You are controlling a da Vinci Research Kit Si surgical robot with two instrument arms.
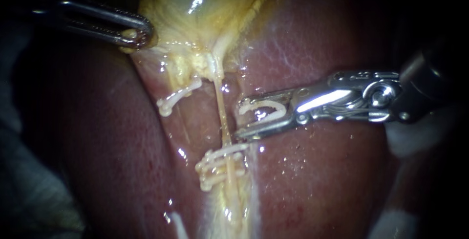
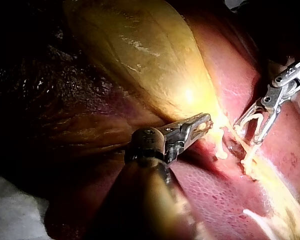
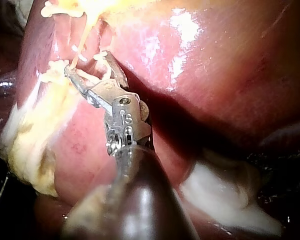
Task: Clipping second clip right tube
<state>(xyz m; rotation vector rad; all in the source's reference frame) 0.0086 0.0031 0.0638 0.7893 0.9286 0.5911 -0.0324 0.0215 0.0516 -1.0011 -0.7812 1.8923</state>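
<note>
The right instrument's end effector, held apart around a loaded clip, faced left at the near-vertical right tube just beside it at centre frame. The left instrument's end effector clamped the gallbladder upper left.

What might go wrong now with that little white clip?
1. The white clip in the right instrument sits beside the thin tube, not around it. Closing here might miss the tube or catch only part of it.
2. The lower clips are close by, so the new one could land against them.
3. The left instrument holds the gallbladder stretched. If it slips, the tube may go slack.
</note>
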